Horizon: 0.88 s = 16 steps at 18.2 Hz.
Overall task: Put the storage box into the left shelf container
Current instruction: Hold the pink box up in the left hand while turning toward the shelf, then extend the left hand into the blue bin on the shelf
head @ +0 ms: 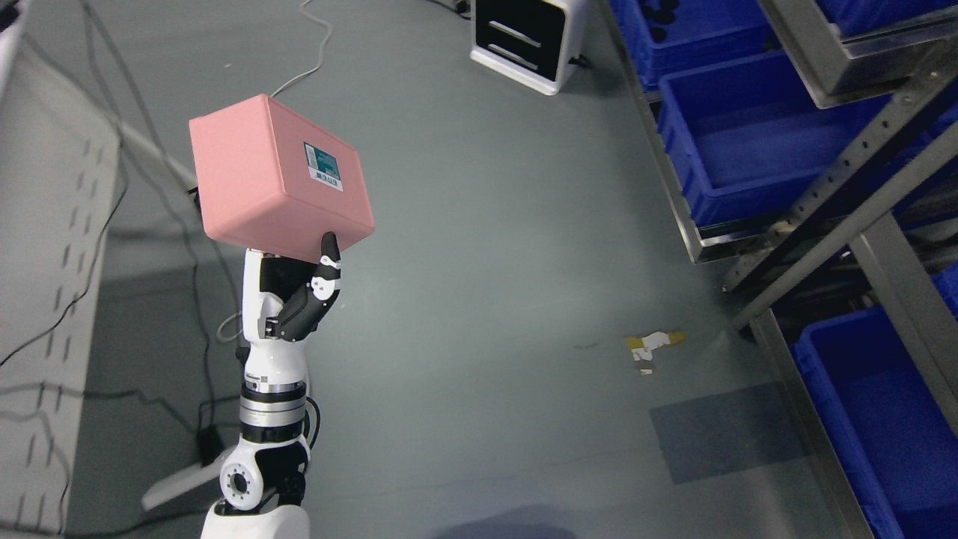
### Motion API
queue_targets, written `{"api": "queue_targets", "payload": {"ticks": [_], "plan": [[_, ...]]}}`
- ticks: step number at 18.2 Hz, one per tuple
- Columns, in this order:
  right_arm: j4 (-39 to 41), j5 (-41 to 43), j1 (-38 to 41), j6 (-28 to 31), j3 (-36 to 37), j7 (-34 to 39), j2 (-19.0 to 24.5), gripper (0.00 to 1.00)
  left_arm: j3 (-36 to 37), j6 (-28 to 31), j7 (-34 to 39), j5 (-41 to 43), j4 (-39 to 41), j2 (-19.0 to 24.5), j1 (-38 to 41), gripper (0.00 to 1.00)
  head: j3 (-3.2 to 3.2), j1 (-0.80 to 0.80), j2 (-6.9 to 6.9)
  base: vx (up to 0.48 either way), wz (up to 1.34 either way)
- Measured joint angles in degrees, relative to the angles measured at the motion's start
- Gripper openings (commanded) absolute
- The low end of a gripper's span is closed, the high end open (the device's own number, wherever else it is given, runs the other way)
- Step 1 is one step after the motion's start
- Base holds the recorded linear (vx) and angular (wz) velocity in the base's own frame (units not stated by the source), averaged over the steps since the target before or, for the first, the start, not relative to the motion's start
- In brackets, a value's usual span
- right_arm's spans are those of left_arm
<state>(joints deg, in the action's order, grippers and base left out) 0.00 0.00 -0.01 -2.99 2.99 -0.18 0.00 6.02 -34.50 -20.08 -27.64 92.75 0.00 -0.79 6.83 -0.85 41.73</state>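
Observation:
A pink storage box (277, 176) with a small printed label on its top face is held up in the air at the left of the head view. My left hand (296, 288) is under it, fingers curled up against its lower edge, the thumb (327, 262) pressing on its near side. The arm rises from the bottom edge at the left. A metal shelf (846, 217) with blue containers stands at the right; one blue container (756, 142) is at mid height, another (876, 419) lower right. The box is far left of the shelf. My right hand is out of view.
A white and black device (528, 41) stands on the grey floor at the top middle. Cables (314, 52) run across the floor at left, beside a white perforated panel (52, 299). Tape scraps (655, 348) lie on the floor near the shelf.

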Motion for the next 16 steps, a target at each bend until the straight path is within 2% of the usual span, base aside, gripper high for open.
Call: {"api": "queue_targets", "payload": {"ticks": [4,10,16], "plan": [[0.00,0.00,0.00,-0.30,0.00,0.00,0.00,1.00,1.69,-1.65,-0.09,-0.02,-0.63,0.00,1.49,0.06,0.00,0.00,0.00,0.418,-1.09],[0.00,0.00,0.02,0.13,0.00,0.00,0.00,1.00,6.99,-6.58,-1.25,0.01,-2.10,0.60,9.00,0.06,0.00,0.00,0.00,0.240,-1.39],[0.00,0.00,0.03,0.16,0.00,0.00,0.00,1.00,9.83,-7.79,-1.94,0.12,-4.09,1.50,12.80,0.06,0.00,0.00,-0.01,0.181,-1.15]]}}
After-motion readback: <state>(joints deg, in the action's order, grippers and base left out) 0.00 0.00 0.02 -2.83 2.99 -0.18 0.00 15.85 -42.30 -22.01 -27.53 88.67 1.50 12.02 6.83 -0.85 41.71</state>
